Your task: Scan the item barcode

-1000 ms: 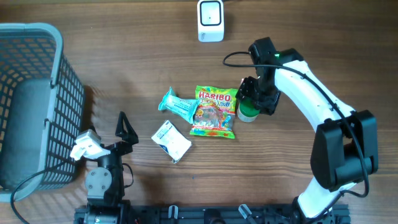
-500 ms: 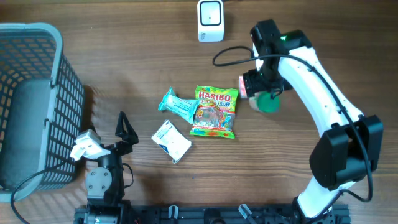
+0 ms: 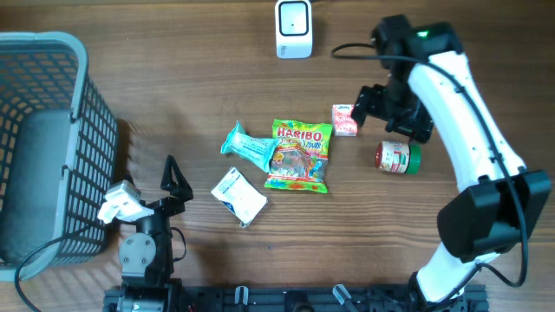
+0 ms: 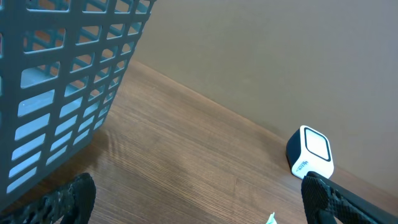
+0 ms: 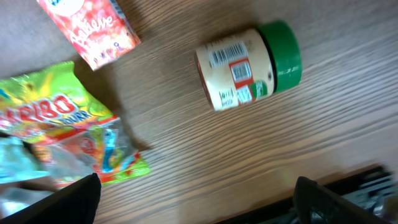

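Note:
A beige jar with a green lid [image 3: 398, 158] lies on its side on the wooden table, right of the Haribo bag [image 3: 299, 154]. In the right wrist view the jar [image 5: 249, 66] shows a barcode on its label, facing up. My right gripper [image 3: 390, 117] hovers just behind the jar, open and empty [image 5: 199, 205]. The white scanner [image 3: 293, 29] stands at the table's back edge and also shows in the left wrist view as the scanner [image 4: 311, 152]. My left gripper [image 3: 171, 182] rests open near the front left, with nothing between its fingers [image 4: 199, 208].
A small pink carton [image 3: 345, 120] lies between the bag and the right gripper. A teal wrapper [image 3: 247, 145] and a white packet [image 3: 238, 196] lie left of the bag. A grey mesh basket [image 3: 43, 139] fills the left side.
The right gripper opened and let go of the jar, which now lies on its side further right. The right arm moved back and to the right. The left arm stayed still.

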Robot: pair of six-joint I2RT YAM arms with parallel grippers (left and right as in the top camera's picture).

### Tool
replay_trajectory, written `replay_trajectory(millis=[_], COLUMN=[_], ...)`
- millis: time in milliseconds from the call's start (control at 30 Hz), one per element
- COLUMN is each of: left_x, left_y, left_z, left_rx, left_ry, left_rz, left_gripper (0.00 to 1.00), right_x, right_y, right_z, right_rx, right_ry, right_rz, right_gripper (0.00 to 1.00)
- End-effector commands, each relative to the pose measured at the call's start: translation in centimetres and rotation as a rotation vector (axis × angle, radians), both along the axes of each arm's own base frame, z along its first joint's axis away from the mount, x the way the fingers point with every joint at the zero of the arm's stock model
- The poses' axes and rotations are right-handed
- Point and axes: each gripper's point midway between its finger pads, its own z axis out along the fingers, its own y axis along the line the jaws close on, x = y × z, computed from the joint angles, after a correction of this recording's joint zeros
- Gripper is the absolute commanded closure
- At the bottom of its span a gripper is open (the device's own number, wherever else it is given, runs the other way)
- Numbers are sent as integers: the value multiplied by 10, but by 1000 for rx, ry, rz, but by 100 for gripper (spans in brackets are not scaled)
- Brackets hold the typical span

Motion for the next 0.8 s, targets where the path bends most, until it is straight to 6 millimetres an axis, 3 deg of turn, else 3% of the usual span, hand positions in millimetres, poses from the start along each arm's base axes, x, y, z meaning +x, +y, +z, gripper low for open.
replay_trajectory(millis=[0,100,133,200,300,400,600,767], left_x=[0,0,0,0,0,0,0,0], left_y=[1,1,1,1,1,1,1,1], left_z=[-2,-2,-2,-2,-2,-2,-2,-2], left_rx=[-6,-6,-6,-6,-6,-6,-6,-6], left_ry=[-1,-1,-1,-1,-1,-1,-1,-1], left_rz=[1,1,1,1,1,1,1,1], left_gripper=[0,0,0,0,0,0,0,0], right_x=[6,-14,-22,-32,-44,-42,1,1], right_y=[-22,-57,-65,-59,-48,-44,-54,-71], right_z=[3,-9,-16,-24,-32,-49,-64,-81], right_rx=[65,31,33,77,48,49,117,27], right_ry=[7,108,155,256,357,370,187,167], right_rz=[-213,-470,-632,-929,-1182,-1287,-1311,-1314], right_gripper=[0,0,0,0,0,0,0,0])
